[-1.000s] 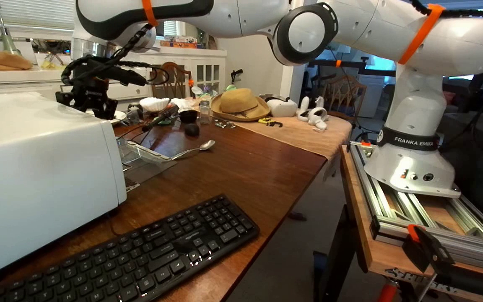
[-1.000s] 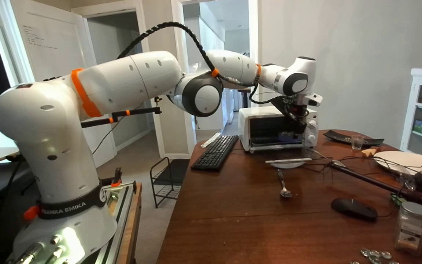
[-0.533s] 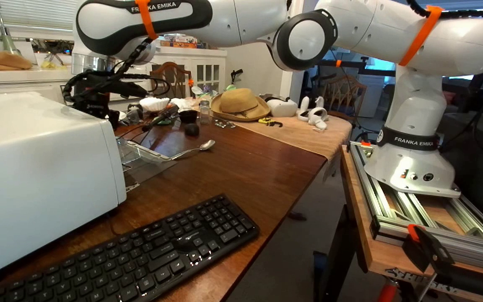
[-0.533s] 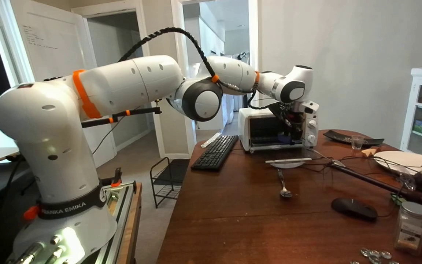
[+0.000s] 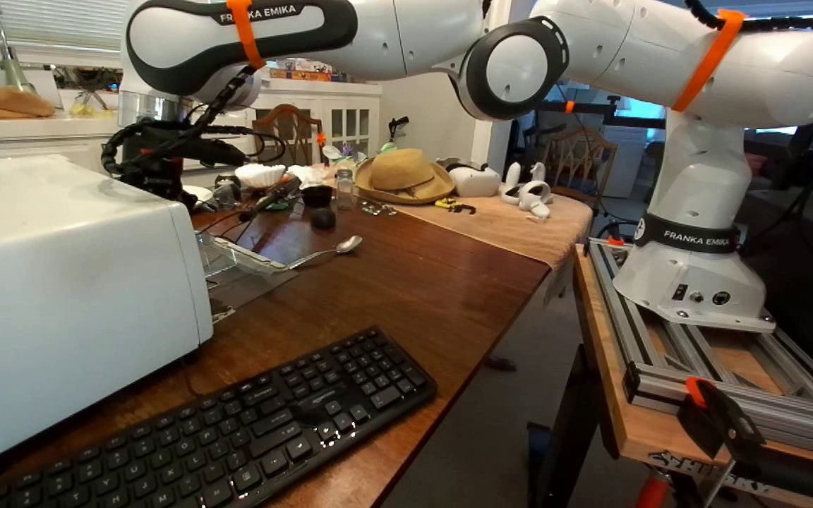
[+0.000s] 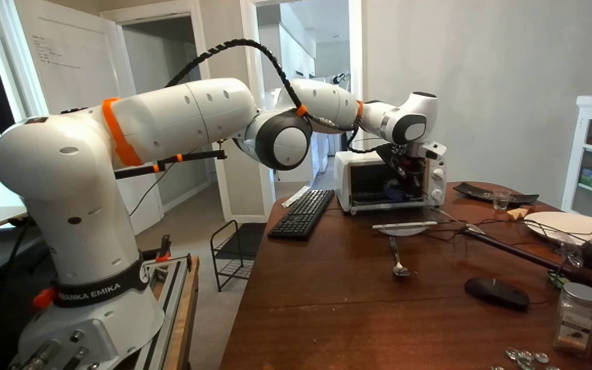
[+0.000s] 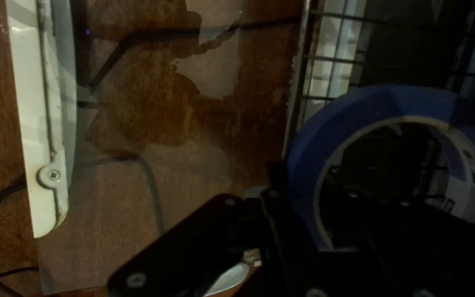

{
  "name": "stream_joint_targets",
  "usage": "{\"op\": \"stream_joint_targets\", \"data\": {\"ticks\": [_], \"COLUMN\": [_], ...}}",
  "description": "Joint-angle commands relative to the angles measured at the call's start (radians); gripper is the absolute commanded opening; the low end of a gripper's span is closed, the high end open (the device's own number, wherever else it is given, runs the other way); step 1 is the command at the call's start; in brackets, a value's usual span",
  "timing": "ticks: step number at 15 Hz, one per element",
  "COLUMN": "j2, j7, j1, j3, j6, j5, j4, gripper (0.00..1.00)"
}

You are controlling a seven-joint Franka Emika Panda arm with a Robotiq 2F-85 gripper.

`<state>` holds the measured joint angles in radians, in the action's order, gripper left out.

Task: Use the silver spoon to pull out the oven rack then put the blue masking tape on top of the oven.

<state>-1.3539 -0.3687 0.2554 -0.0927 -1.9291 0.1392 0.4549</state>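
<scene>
In the wrist view the blue masking tape (image 7: 307,156) lies over the wires of the oven rack (image 7: 297,74), near its front bar, the right side in shadow. The tool (image 7: 313,200) has one finger at the outer face of the roll and the other over its dark hole, the wall of the ring between them; whether they are clamped on it or stand clear, I cannot tell. To the left runs the white edge of the open glass door (image 7: 35,123), wood showing through its pane. In an exterior view the oven (image 6: 344,180) turns its opening to the camera, and the tape is a dark blue patch inside, partly covered by the tool, whose fingertips merge with the black cavity. The silver spoon (image 6: 396,254) lies on the tabletop (image 6: 327,308), its handle at the door's outer edge, touching or just short of it. A lidded jar (image 6: 577,318) holds something light brown low down. In an exterior view with the keyboard (image 5: 251,423) in the foreground, the oven is cut off at the left and its opening is out of sight, hiding the tape and the tool's tips. A straw hat (image 5: 403,175) and a white headset (image 5: 476,183) show only here.
</scene>
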Motion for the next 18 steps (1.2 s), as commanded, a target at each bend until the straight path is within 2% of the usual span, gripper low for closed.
{"op": "stream_joint_targets", "data": {"ticks": [1,7,10,13,15,18], "j2": [-0.002,0.016,0.016,0.01,0.011,0.025], "j7": [-0.048,-0.15,-0.245,-0.256,-0.29,-0.317], "j1": [0.013,0.023,0.049,0.022,0.033,0.034], "j3": [0.018,0.053,0.112,0.058,0.103,0.115], "j6": [-0.017,-0.044,-0.088,-0.138,-0.137,-0.14], "j5": [-0.019,-0.034,-0.08,-0.029,-0.073,-0.08], "j4": [-0.008,-0.005,-0.006,-0.014,-0.009,0.003], "gripper": [0.06,0.06,0.06,0.06,0.06,0.06]}}
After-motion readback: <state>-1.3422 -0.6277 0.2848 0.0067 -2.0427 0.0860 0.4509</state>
